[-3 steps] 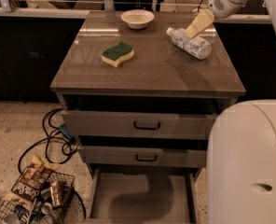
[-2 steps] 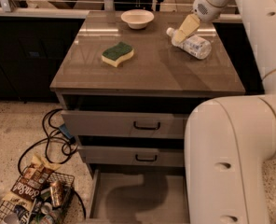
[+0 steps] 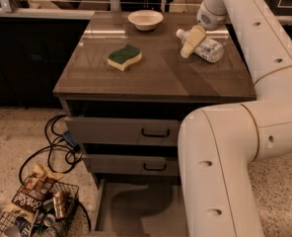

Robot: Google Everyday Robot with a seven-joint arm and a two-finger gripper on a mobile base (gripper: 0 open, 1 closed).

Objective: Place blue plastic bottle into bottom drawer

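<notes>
The blue plastic bottle [image 3: 208,49], clear with a white cap and a whitish label, lies on its side at the back right of the cabinet top [image 3: 156,75]. My gripper [image 3: 191,42] reaches down from the upper right and sits over the bottle's neck end, touching or just above it. The bottom drawer [image 3: 131,210] is pulled open at floor level below the two closed drawers; its grey floor is bare, and my arm hides its right part.
A green and yellow sponge [image 3: 124,57] lies at the top's middle left. A white bowl [image 3: 145,19] stands at the back. My large white arm [image 3: 225,152] fills the right foreground. A wire basket [image 3: 35,212] of snacks and black cables [image 3: 57,144] lie on the floor at left.
My arm has swung forward and now fills much of the right side. The gripper has shifted slightly left along the bottle toward its cap. The bottle has stayed in place.
</notes>
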